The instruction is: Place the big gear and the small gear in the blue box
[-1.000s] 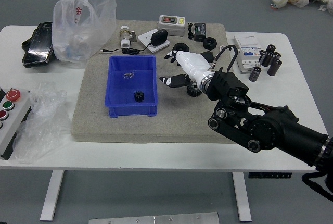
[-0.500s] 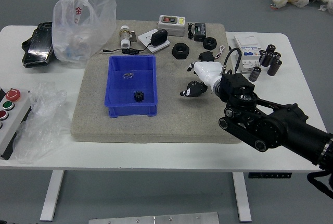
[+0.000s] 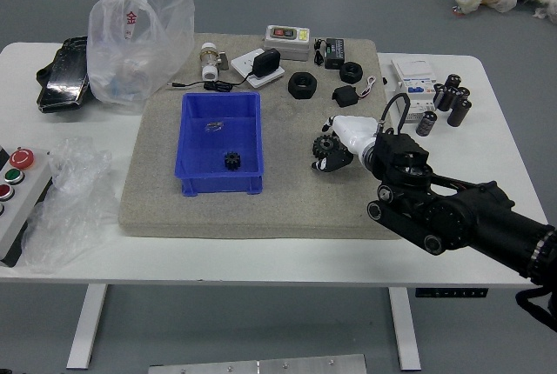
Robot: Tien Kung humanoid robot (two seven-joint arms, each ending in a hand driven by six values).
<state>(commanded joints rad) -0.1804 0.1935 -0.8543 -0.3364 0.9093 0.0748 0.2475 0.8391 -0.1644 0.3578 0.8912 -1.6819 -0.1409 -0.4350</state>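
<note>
My right hand reaches in from the right over the beige mat, its fingertips around the big black gear with the thumb beside the gear's lower edge. Whether the fingers press on the gear is unclear. Inside the blue box, left of the hand, the small black gear lies near the front wall, with a small metallic item behind it.
Behind the hand are black rings, a black block and a grey device. Plastic bags and a button panel lie left; a white box and dark cylinders stand right.
My right hand has moved back to the right, away from the box, and its fingers have drawn in around the big gear, which now shows between them.
</note>
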